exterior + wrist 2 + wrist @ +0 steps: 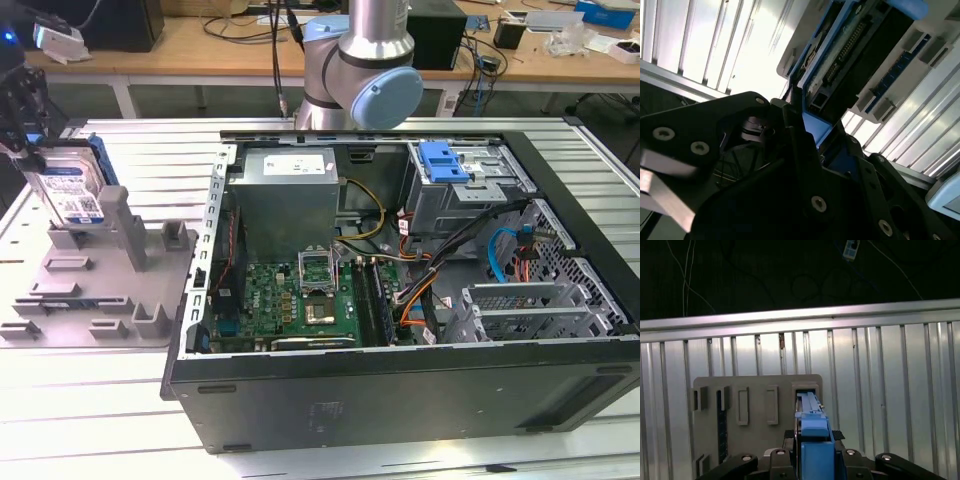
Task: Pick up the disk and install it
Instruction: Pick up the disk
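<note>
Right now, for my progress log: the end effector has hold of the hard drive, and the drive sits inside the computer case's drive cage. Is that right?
Not quite. The end effector has hold of the hard drive, but the drive is not in the drive cage. It stands upright at the grey holder fixture, outside the computer case, as the exterior view shows.

- The dark gripper [28, 140], at the exterior view's far left, holds the disk [68, 190] by its upper edge.
- The disk stands upright, its label facing the camera and its blue frame along its edges, at the back of a grey fixture plate [75, 338] with raised blocks.
- The plate lies on a slatted metal table [90, 420], just beside an open computer case [400, 400].
- Inside the case sit a grey power supply box [285, 195], a green motherboard [300, 295] and a drive cage [470, 190] with a blue latch [445, 160].
- The arm's base joint [360, 70] rises behind the case.
</note>
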Controlling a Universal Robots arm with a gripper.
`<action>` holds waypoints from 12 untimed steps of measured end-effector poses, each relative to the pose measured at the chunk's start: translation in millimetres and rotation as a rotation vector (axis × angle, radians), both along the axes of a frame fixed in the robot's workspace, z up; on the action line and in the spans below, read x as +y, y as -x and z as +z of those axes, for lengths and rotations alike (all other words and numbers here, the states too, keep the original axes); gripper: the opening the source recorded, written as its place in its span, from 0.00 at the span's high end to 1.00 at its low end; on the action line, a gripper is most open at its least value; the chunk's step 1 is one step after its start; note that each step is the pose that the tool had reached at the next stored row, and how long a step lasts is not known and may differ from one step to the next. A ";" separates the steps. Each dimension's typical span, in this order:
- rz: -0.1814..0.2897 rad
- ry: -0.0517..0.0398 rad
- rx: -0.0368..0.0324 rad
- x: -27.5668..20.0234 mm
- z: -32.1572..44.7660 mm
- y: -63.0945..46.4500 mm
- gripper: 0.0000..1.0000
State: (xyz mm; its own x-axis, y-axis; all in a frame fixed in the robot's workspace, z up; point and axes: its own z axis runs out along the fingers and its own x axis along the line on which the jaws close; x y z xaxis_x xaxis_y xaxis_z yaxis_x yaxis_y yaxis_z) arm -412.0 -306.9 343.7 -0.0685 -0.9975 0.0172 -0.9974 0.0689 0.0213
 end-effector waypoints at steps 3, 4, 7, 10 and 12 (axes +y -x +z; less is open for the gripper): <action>0.000 0.0000 0.0000 0.0 24.4 0.0 0.63; 0.000 0.0001 0.0000 0.0 28.7 0.0 0.63; 0.000 0.0001 0.0000 0.0 37.2 0.0 0.63; 0.000 0.0002 0.0000 0.0 45.2 0.0 0.63; 0.000 0.0003 0.0000 0.0 52.4 0.0 0.63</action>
